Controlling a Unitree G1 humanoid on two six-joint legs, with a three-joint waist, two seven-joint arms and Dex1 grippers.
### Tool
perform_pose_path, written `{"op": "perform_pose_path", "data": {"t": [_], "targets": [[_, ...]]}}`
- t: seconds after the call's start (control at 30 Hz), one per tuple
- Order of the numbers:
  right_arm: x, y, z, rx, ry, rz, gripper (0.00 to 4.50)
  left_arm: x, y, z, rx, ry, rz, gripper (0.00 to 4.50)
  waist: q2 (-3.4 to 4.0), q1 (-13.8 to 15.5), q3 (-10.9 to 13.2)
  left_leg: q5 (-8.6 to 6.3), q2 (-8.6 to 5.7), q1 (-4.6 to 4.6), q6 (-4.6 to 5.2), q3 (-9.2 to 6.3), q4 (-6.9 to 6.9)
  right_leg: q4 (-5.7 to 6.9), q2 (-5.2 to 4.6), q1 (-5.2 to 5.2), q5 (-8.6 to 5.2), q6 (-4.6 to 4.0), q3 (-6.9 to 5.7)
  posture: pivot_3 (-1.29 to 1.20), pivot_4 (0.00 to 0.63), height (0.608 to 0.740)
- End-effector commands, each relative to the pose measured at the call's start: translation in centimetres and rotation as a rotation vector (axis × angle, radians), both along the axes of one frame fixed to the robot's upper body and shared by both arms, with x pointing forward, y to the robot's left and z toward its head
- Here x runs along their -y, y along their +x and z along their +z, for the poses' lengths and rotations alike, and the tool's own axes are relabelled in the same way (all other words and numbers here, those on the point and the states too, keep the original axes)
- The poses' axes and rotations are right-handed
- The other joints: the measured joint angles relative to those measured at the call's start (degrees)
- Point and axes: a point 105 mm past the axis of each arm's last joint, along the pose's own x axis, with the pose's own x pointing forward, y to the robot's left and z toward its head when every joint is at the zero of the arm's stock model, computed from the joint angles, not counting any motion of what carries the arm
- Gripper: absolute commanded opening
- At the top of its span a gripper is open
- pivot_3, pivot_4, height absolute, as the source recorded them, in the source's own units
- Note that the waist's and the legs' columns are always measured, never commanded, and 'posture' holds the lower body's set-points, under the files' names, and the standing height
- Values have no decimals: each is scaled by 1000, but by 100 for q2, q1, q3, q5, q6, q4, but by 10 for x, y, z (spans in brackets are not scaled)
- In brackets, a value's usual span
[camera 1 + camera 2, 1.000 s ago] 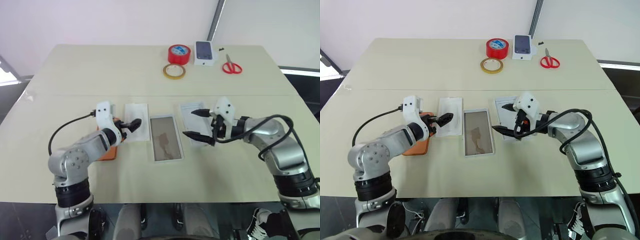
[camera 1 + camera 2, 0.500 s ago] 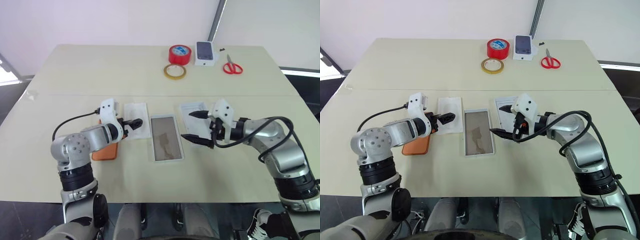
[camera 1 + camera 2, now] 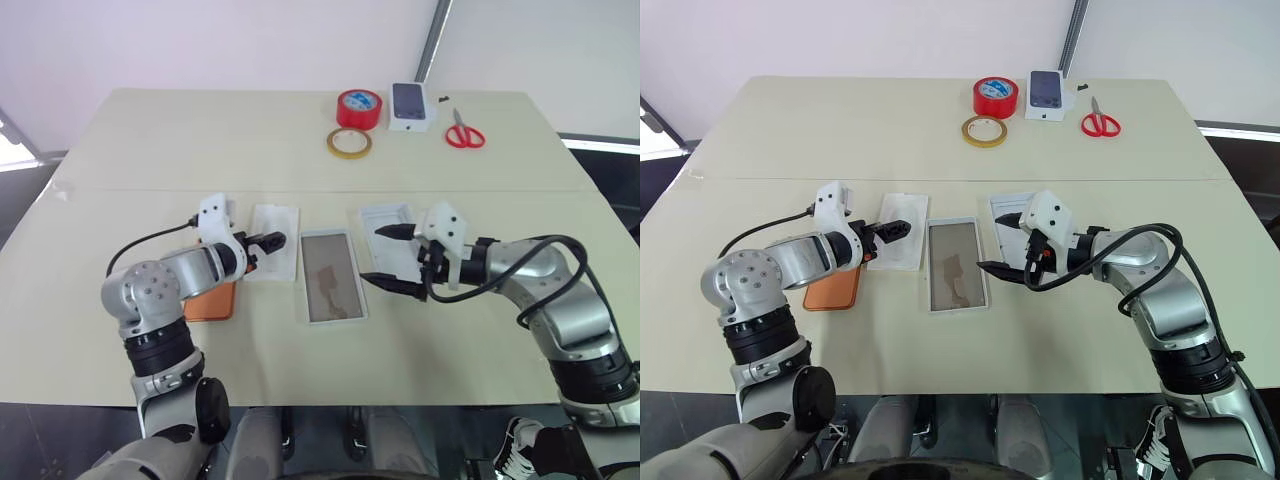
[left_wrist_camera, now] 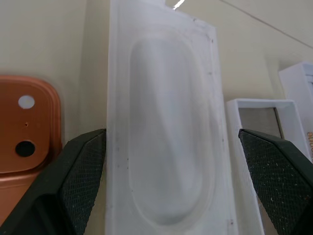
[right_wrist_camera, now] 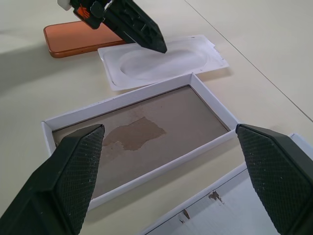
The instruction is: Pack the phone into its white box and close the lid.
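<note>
Lying flat on the beige tabletop (image 3: 150, 150), the phone (image 3: 832, 288) rests back-up toward the robot's left, partly hidden by the left arm, its dark lenses visible in the left wrist view. Just beside it is a flat white card (image 3: 273, 255) with an oval outline, and next comes the white box (image 3: 332, 276), open, showing its tan-brown inner face with a darker patch. The lid (image 3: 388, 236) sits just right of the box, rim up, partly behind the right hand.

The left gripper (image 3: 268, 241) hovers over the card with its fingers spread and empty. The right gripper (image 3: 385, 256) hangs over the lid near the box's right edge, fingers spread wide, holding nothing.

At the far edge stand a red tape roll (image 3: 358, 107), a yellowish tape ring (image 3: 348, 143), a small white carton (image 3: 410, 106) bearing a dark phone picture, and red-handled scissors (image 3: 464, 131).
</note>
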Motion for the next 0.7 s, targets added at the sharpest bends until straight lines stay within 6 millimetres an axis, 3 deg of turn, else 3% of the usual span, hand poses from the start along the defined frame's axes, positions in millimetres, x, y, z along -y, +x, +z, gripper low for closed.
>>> {"op": "perform_pose_path", "data": {"t": [0.03,0.1,0.2,0.43,0.47,0.7], "targets": [[-6,-8,13,53,-26,60,4493,0,1,1,-9,23,-7,4453,0,0,0,0,0,0,0,0,0,0,0,0,0,0,0,0,150,740],[-6,-13,11,48,-52,88,4493,1,0,-1,-22,22,-12,4453,0,-1,0,0,0,0,0,0,0,0,0,0,0,0,0,0,150,740],[-9,-26,9,26,-84,159,4500,-1,-1,-4,-37,35,-14,3713,0,-2,-1,0,0,1,0,0,-1,0,0,0,-1,-1,0,0,150,740],[-14,-36,6,13,-108,207,4500,-7,1,-4,-43,40,1,249,-3,27,-1,0,1,0,0,-2,2,-1,-3,1,-1,-1,-1,0,150,740],[-14,-36,4,15,-118,212,4500,-8,1,-4,-44,42,4,51,-3,43,-1,0,1,0,0,-2,2,-1,-3,1,-1,-2,-1,0,150,740],[-27,-44,-7,8,-187,301,4500,-15,6,2,-15,39,33,51,-3,95,-1,-1,2,0,-1,-2,2,-1,-3,0,-1,-3,-1,0,150,740]]}}
